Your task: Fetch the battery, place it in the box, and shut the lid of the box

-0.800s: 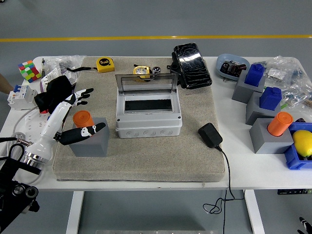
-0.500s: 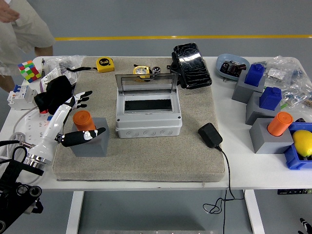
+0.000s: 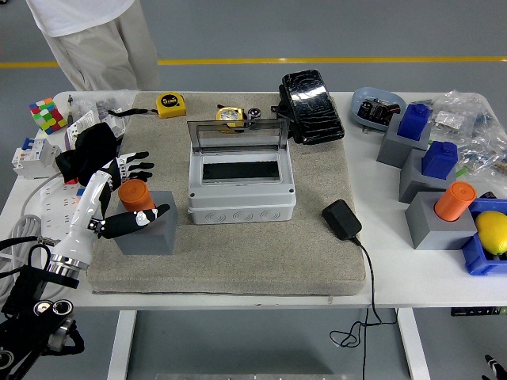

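Our left hand (image 3: pixel 119 198) black-fingered with white knuckle marks, white forearm shell, chrome wrist ring, black jointed arm, person (image 3: pixel 95 39) in pale clothes.

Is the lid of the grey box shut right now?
No, the clear lid stands upright at the back of the grey box, leaving its dark inside open to view.

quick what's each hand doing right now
Left hand: open around the orange battery, not yet gripping.
Right hand: still, only its fingertips in view.
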You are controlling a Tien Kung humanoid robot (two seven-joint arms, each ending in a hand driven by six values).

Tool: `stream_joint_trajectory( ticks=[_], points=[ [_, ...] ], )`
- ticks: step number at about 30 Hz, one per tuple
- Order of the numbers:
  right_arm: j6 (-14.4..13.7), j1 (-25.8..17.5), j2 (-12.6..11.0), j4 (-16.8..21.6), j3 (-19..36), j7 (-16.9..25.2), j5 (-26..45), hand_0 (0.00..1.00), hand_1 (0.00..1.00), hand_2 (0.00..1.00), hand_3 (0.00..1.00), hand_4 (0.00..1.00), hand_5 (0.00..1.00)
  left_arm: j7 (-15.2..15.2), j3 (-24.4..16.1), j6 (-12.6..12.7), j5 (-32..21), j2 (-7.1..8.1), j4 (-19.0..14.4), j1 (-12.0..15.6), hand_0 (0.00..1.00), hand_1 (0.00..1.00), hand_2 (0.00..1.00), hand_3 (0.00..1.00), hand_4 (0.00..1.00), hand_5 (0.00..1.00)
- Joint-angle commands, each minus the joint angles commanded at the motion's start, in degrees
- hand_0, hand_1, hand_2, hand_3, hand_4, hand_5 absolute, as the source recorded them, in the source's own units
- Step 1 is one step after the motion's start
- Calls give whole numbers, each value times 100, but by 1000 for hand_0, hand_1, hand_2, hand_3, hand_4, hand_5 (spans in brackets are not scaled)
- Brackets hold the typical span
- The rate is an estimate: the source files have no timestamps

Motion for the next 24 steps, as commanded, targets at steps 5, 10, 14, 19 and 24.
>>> stream_joint_trajectory(
  ticks=[5,10,14,19,24],
  points=[
    [4,1,10,0,2,4,5,626,648,647,555,958,505,-49,153,-53,-249,-23,99,-88,533,573,580,723,998,2],
    [-2,1,13,2,11,5,9,626,649,647,556,958,505,-75,332,-114,-485,4,171,-197,545,554,527,708,998,2],
    [-3,-3,15,-4,2,1,17,626,648,647,555,958,505,-137,469,-110,-627,-12,253,-320,569,506,464,636,998,2],
    [-5,-3,36,0,-6,22,26,626,648,646,556,958,506,-225,747,-60,-776,-17,406,-517,535,457,420,544,998,2],
    [-3,-14,46,-4,-27,22,42,626,647,647,555,958,505,-242,919,-32,-828,-57,520,-629,325,409,388,505,998,2]
  ],
)
